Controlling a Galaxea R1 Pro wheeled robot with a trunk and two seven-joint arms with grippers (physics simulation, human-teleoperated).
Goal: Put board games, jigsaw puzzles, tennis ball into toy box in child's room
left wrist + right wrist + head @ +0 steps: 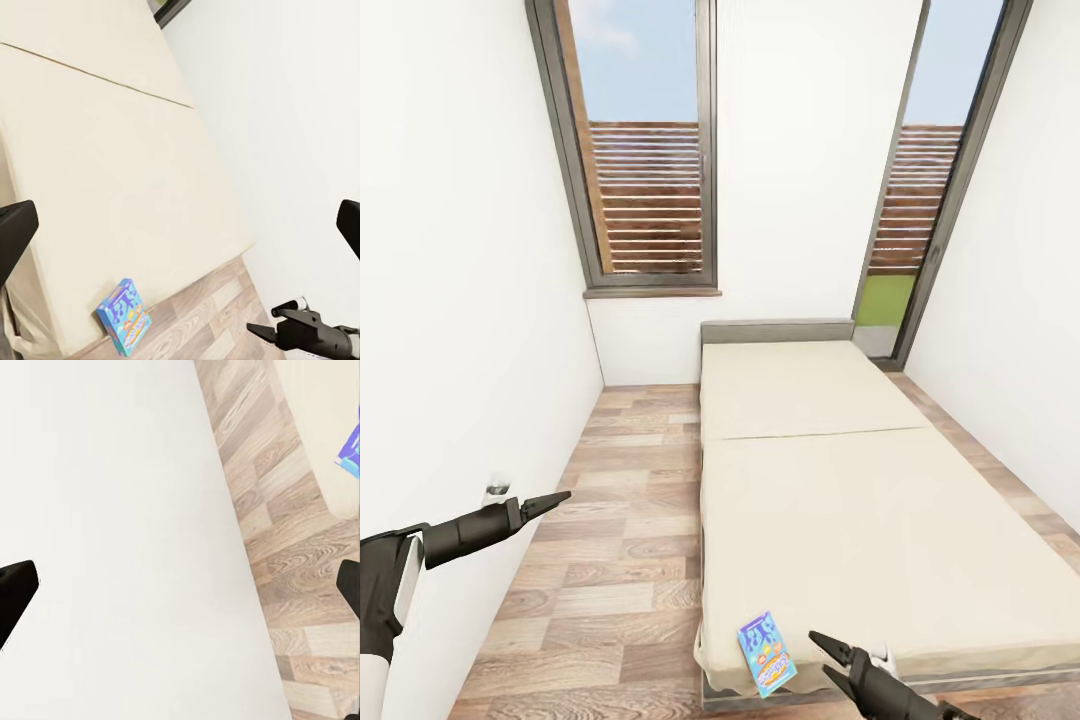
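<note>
One blue board game (767, 653) with orange-yellow print lies flat on the near left corner of the beige bed (840, 500), slightly overhanging the edge. It also appears in the left wrist view (124, 316) and as a sliver in the right wrist view (351, 450). My right gripper (828, 660) hovers open just right of it, near the bed's front edge, holding nothing. Over the floor beside the white wall, my left gripper (555, 500) is open and empty, its fingers (15, 236) spread wide. The table, toy box, jigsaw puzzles and tennis ball are out of view.
A strip of wood-plank floor (630, 520) runs between the left wall (460, 300) and the bed. Tall dark-framed windows (650, 150) stand behind the grey headboard (775, 331). A small white fitting (497, 490) sits on my left gripper.
</note>
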